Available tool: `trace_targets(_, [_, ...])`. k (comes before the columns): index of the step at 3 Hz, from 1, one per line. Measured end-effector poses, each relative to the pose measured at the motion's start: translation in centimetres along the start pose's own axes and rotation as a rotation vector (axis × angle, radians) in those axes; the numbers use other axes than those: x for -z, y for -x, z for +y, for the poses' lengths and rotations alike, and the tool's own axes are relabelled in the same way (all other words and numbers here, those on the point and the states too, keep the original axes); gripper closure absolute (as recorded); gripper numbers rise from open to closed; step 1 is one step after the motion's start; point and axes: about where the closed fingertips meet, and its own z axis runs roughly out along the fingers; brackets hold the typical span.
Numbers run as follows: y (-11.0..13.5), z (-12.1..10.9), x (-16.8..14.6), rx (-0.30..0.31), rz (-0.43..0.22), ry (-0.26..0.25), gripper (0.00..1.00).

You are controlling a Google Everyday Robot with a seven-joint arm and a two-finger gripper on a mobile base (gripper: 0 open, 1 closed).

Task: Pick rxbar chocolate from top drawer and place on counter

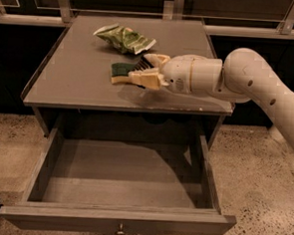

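Over the worktop (79, 80), mid-right: gripper (140, 67) hangs low, touching or just beside the sponge (121, 69). Fingers (148, 80) are starting to open around a small dark bar with pale lines; I read that as the rxbar chocolate (143, 64). Top drawer (118, 172) is pulled out, floor bare. Green snack bag (124, 38) sits further back. Looks like the place step. Release is already starting; next the fingers open wider.
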Motion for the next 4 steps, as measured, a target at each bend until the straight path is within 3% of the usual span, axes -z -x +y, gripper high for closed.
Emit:
trace_targets(3, [0.0, 0.01, -0.02, 0.0, 0.0, 0.0, 0.13])
trace_targets(4, [0.01, 0.01, -0.02, 0.0, 0.0, 0.0, 0.0])
